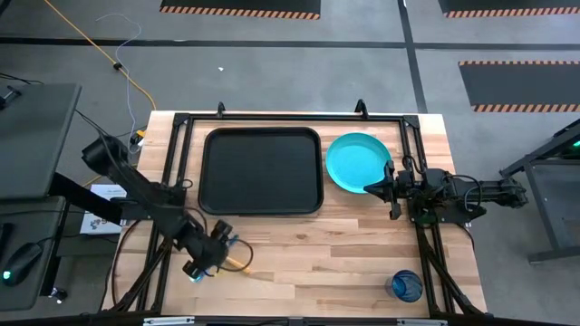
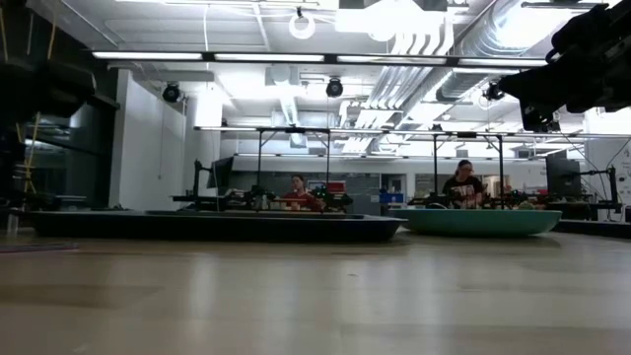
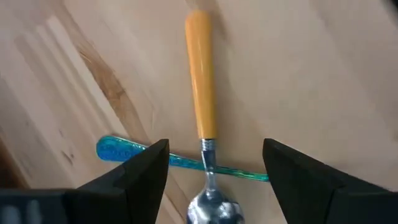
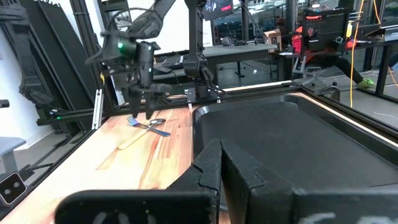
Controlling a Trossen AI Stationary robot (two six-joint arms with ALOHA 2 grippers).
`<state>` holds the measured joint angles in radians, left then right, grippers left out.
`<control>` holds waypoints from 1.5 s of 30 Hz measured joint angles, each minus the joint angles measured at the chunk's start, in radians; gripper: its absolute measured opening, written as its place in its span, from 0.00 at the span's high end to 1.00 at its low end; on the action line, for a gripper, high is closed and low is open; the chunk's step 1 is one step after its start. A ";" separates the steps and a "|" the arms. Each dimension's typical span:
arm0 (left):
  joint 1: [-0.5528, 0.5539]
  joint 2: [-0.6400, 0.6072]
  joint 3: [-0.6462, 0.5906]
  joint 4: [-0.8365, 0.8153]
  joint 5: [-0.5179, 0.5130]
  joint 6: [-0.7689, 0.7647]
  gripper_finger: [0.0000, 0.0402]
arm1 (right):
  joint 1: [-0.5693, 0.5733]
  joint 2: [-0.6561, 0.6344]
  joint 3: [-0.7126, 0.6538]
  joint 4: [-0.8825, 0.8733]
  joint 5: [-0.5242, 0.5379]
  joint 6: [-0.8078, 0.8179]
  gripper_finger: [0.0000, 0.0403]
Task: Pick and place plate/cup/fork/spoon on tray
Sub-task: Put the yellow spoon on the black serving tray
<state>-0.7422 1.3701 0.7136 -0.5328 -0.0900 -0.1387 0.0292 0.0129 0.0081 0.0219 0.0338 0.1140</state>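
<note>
The spoon [image 3: 200, 81], with an orange handle and a silver bowl, lies on the wooden table near its front left. Its neck crosses over the teal handle of the fork [image 3: 122, 150]. My left gripper [image 3: 216, 149] hangs open just above them, pointing steeply down, with a finger on either side of the spoon's neck; it also shows in the high view [image 1: 213, 249]. The black tray [image 1: 263, 170] sits at the far middle, with the turquoise plate [image 1: 355, 161] to its right. The blue cup [image 1: 406, 285] stands near the front right corner. My right gripper [image 1: 372, 187] waits shut beside the plate.
A black metal frame [image 1: 181, 127] runs around the table's edges. Bare wood lies between the tray and the near edge. Beyond the table, people sit at benches [image 2: 463, 187] in the room.
</note>
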 joint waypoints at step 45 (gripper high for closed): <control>0.017 0.077 0.024 0.099 -0.091 0.032 0.91 | 0.000 0.000 0.000 0.000 0.000 0.000 1.00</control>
<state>-0.7251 1.4466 0.7376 -0.4342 -0.1808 -0.1068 0.0289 0.0128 0.0082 0.0219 0.0334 0.1137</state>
